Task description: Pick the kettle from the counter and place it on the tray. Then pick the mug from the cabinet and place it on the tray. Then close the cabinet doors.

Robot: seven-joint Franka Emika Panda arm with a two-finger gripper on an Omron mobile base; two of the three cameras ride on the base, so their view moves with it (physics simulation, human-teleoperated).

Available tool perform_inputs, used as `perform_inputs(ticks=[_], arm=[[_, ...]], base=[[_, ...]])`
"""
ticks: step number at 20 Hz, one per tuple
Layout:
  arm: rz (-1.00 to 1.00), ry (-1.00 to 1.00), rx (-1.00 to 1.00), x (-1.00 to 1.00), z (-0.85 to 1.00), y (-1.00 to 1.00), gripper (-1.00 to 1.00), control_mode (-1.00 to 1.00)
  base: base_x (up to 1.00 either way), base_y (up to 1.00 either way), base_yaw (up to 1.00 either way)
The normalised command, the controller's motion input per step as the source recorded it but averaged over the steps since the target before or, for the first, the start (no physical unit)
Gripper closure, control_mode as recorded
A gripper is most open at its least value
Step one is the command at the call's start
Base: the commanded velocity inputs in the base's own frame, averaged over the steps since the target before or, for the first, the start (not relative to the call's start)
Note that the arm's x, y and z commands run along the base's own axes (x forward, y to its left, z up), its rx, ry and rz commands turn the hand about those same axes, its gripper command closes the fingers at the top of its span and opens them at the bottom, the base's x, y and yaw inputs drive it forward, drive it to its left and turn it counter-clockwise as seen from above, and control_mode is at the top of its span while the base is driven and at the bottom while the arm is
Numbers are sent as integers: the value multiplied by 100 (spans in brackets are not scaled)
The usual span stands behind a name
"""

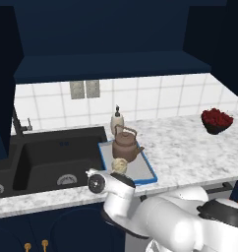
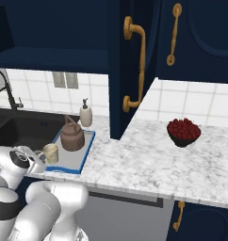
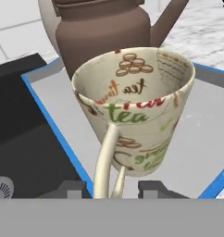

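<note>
The cream mug (image 3: 137, 115), printed with tea words, stands on the grey tray (image 3: 63, 102) with the blue rim, in front of the brown kettle (image 3: 104, 32). My gripper (image 3: 111, 189) is open, its fingertips (image 3: 153, 187) on either side of the mug's handle with gaps to both. From the base cameras, the mug (image 1: 120, 165) (image 2: 51, 153) sits at the tray's (image 1: 145, 172) (image 2: 85, 150) near end and the kettle (image 1: 127, 146) (image 2: 71, 137) behind it. The navy cabinet (image 1: 106, 44) above is open, and its door (image 2: 134, 66) swings out over the counter (image 1: 190, 147).
A black sink (image 1: 52, 157) lies left of the tray. A cream soap dispenser (image 1: 117, 120) (image 2: 85, 115) stands behind the kettle. A dark bowl of red fruit (image 1: 217, 120) (image 2: 183, 132) sits to the right on the marble.
</note>
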Motion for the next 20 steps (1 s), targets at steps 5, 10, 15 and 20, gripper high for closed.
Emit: perform_inputs(ticks=[5, 10, 15, 20], arm=[[-6, 0, 0, -22, 13, 0, -100, -100], [1, 0, -1, -45, 41, 0, -100, -100], [2, 0, -6, -47, 28, 0, -100, -100], [0, 0, -2, -19, 31, -5, -100, -100]], base=[[0, 0, 0], [0, 0, 0], [0, 0, 0], [0, 0, 0]])
